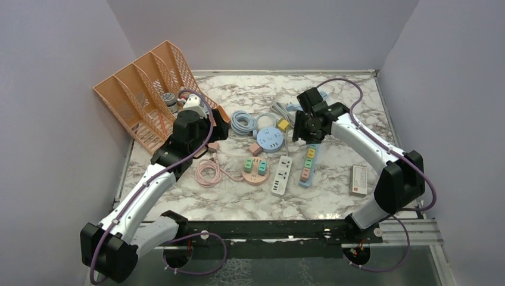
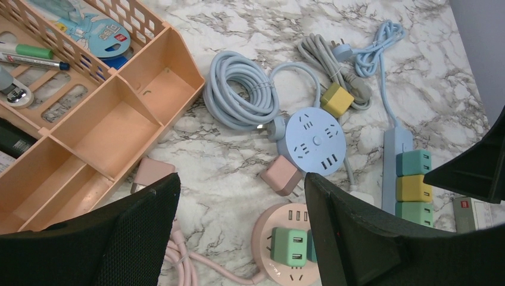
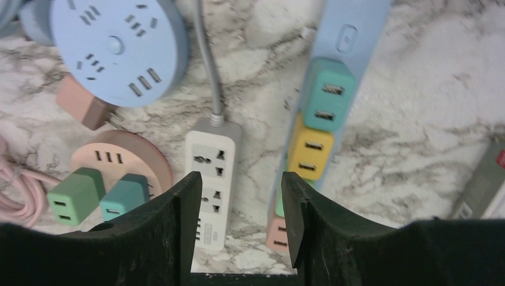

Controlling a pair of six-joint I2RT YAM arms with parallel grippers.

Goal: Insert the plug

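Observation:
A loose pink plug [image 2: 281, 176] lies on the marble between the round blue power strip [image 2: 314, 141] and the round pink strip [image 2: 286, 238], which carries a green and a teal plug. A loose yellow plug [image 2: 337, 99] lies beyond the blue strip. My left gripper [image 2: 241, 196] is open and empty, hovering just left of the pink plug; in the top view it [image 1: 217, 128] is near the orange rack. My right gripper [image 3: 241, 190] is open and empty above the gap between the white strip [image 3: 211, 161] and the long blue strip [image 3: 351, 30], which holds several plugs.
An orange desk rack [image 1: 149, 95] with pens and tape stands at the back left. A coiled blue cable [image 1: 243, 122] and a grey cable [image 2: 318, 56] lie at the back. A pink cable coil [image 1: 207, 173] lies by the pink strip. A white box [image 1: 359, 180] lies at the right.

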